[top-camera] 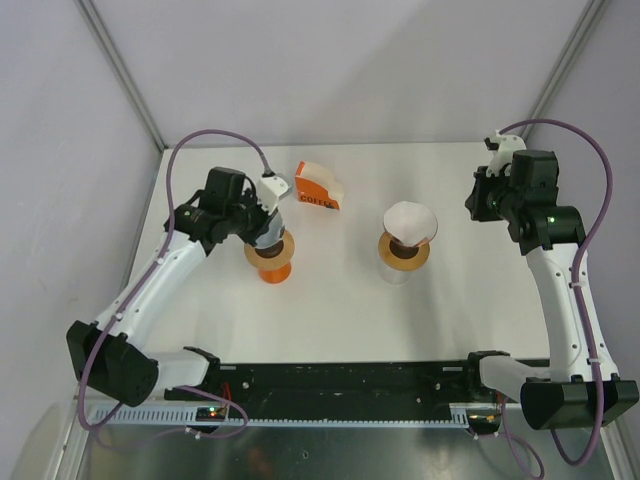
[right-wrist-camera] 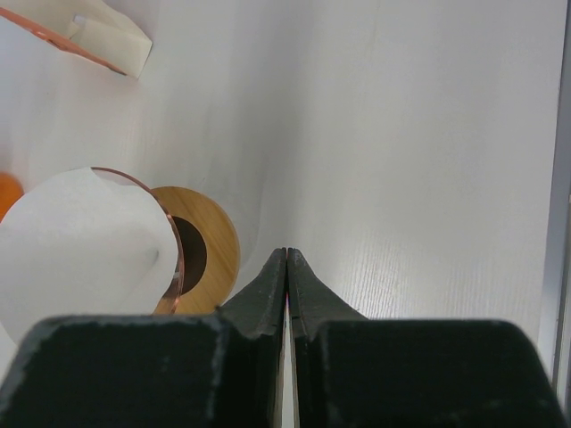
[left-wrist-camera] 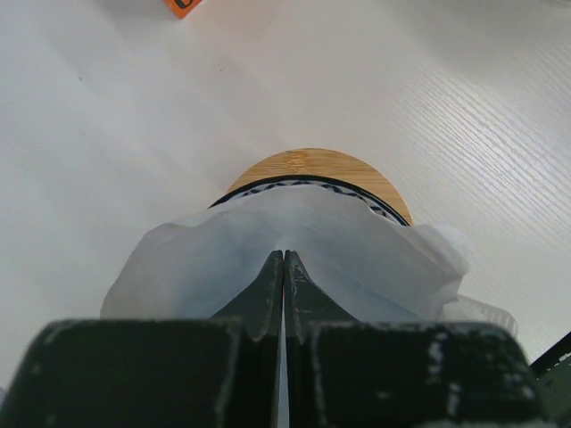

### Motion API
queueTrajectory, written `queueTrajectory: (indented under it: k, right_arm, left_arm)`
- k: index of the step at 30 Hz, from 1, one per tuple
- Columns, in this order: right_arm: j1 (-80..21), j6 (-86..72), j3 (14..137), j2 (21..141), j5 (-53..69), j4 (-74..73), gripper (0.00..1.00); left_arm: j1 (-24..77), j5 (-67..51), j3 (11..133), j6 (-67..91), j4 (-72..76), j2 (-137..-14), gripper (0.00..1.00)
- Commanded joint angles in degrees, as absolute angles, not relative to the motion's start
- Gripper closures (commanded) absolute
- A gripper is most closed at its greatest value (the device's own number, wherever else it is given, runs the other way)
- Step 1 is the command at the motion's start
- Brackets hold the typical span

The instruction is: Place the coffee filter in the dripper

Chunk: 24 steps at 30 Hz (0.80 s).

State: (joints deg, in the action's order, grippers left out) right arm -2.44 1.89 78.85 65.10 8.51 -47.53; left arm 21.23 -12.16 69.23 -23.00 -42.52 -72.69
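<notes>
Our left tool (left-wrist-camera: 284, 256) pinches the white paper filter (left-wrist-camera: 375, 259) directly over the orange wood-collared dripper (top-camera: 276, 272); right tool (right-wrist-camera: 286, 253) closed, empty.

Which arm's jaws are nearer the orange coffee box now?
Left. The left arm's jaws hang over the orange dripper beside the box; the right arm's jaws are out past the second dripper.

Closed fingers (right-wrist-camera: 268, 292) hover beside a white filter (right-wrist-camera: 85, 241) sitting in the wooden-collared dripper (right-wrist-camera: 212, 254).
</notes>
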Motion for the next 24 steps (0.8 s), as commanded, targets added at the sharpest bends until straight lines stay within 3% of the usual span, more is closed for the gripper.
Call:
queueTrajectory:
  k: [1, 15, 24]
  right_arm:
    - [-2.2, 1.7, 78.9, 64.2, 9.6, -45.1, 0.95]
    - [-2.2, 1.3, 78.9, 64.2, 8.8, -45.3, 0.95]
    - [-1.1, -2.2, 75.2, 62.1, 1.6, -40.1, 0.93]
  left_arm:
    - [20.9, -11.7, 72.2, -24.0, -41.4, -69.9, 1.00]
    - [19.8, -8.1, 77.4, -22.8, -43.5, -64.9, 1.00]
    - [-0.5, -15.3, 80.5, -18.6, -37.7, -62.9, 1.00]
